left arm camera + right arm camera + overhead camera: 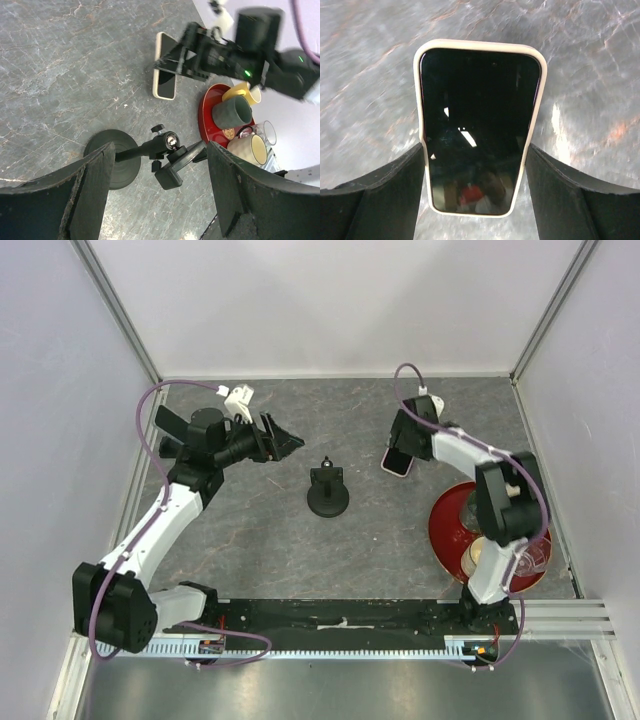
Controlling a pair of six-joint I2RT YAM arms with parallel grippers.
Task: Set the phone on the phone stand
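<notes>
Phone (397, 462) is held screen-up just above the grey surface (250, 540), btw the right gripper's (403, 448) fingers (385, 195). In the wrist view both fingers sit against its long edges, so it looks clamped. Phone stand (328, 495) is upright mid-surface on its round base, well apart from the phone. Left gripper (285, 440) hangs to the stand's left, wide open w/ nothing btw its fingers. Red plate (450, 530) w/ cups sits beside the right arm.
</notes>
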